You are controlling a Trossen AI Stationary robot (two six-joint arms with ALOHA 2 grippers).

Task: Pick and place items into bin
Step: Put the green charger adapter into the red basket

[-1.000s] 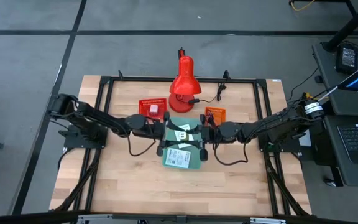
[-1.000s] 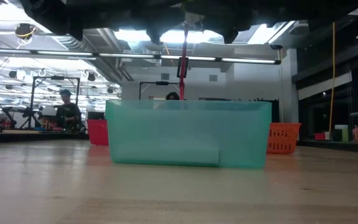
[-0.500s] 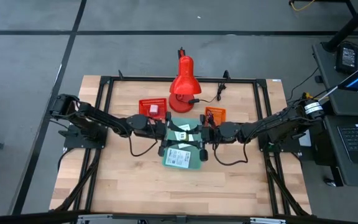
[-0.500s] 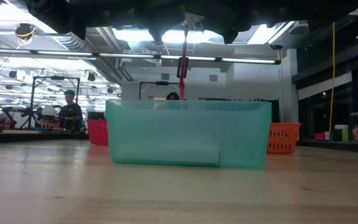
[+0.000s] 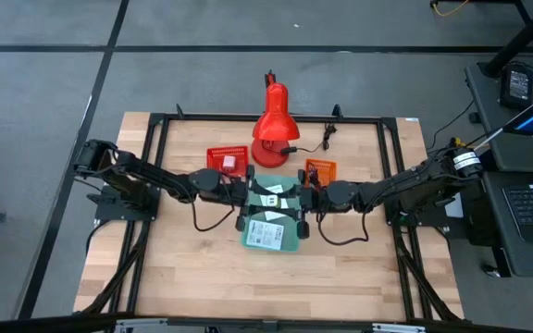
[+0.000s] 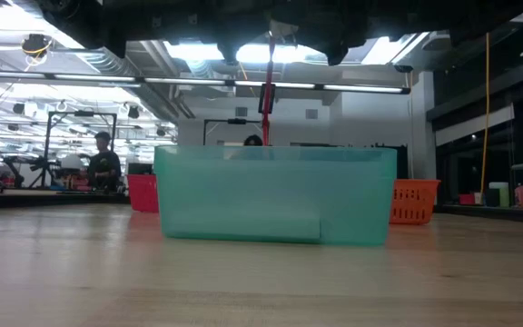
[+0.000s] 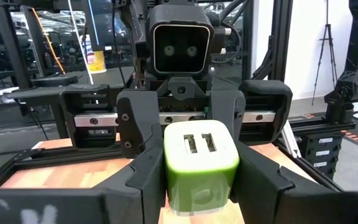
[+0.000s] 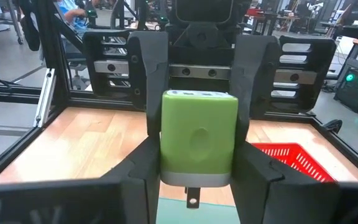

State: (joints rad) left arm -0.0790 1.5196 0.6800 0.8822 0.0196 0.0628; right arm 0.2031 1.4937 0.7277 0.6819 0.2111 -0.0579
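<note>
1. One green block [image 7: 201, 168] hangs over the teal bin [image 6: 275, 195]. My left gripper [image 5: 248, 197] and right gripper [image 5: 302, 199] both appear clamped on it.
2. White cards [image 5: 266, 233] already lie in the bin.
3. I judge the block's release is not yet done.

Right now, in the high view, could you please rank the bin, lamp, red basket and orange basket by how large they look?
1. bin
2. lamp, though it stands nearer the camera, so its lead over the red basket is unsure
3. red basket
4. orange basket
</note>
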